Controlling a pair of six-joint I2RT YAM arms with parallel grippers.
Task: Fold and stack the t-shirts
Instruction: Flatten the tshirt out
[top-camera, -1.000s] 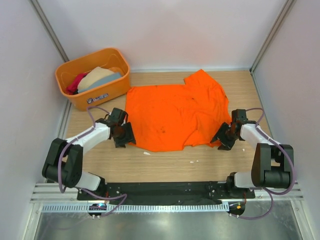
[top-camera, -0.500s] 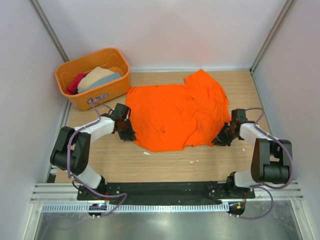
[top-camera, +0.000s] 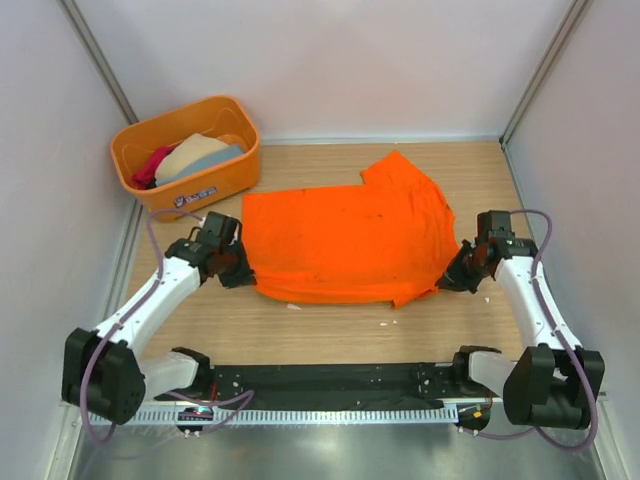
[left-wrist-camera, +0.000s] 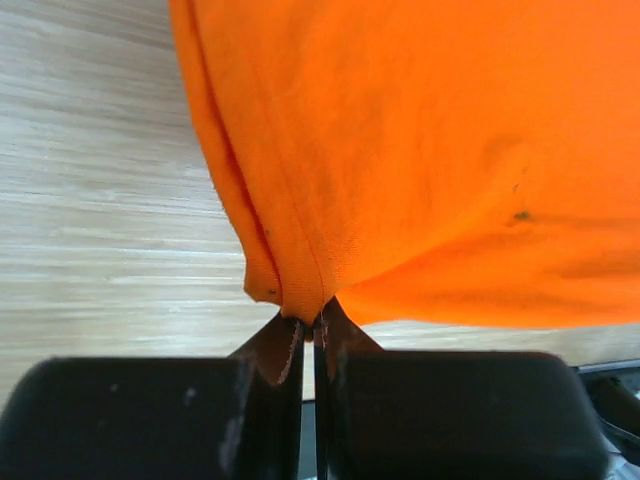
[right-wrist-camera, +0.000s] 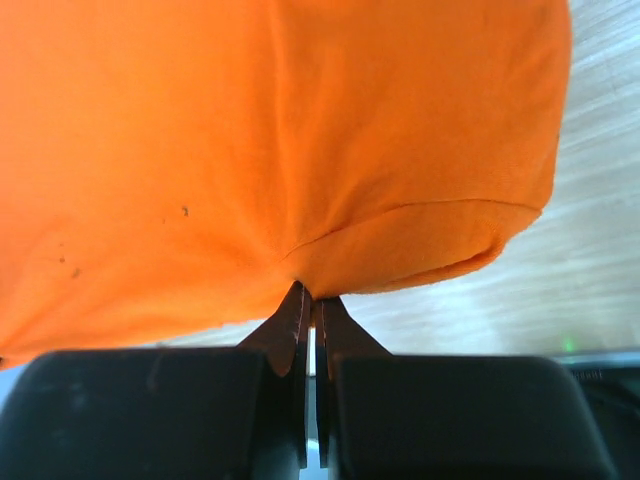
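Observation:
A bright orange t-shirt (top-camera: 345, 240) lies spread across the wooden table (top-camera: 330, 325), stretched taut from side to side. My left gripper (top-camera: 240, 272) is shut on the shirt's near-left edge; the left wrist view shows orange cloth (left-wrist-camera: 400, 150) pinched at the fingertips (left-wrist-camera: 312, 322). My right gripper (top-camera: 452, 281) is shut on the shirt's near-right edge, and in the right wrist view the cloth (right-wrist-camera: 280, 130) bunches into the closed tips (right-wrist-camera: 312, 300). More t-shirts, crimson-pink, beige and grey-blue (top-camera: 190, 157), sit piled in the tub.
A rigid orange plastic tub (top-camera: 215, 185) with a label stands at the back left of the table. White walls and metal posts close in both sides. Small white scraps (top-camera: 293, 307) lie on the wood near the shirt's front edge.
Both grippers went from open to shut on the shirt's near corners, then drew apart, pulling the crumpled cloth flatter and wider. Both arms have risen higher over the table.

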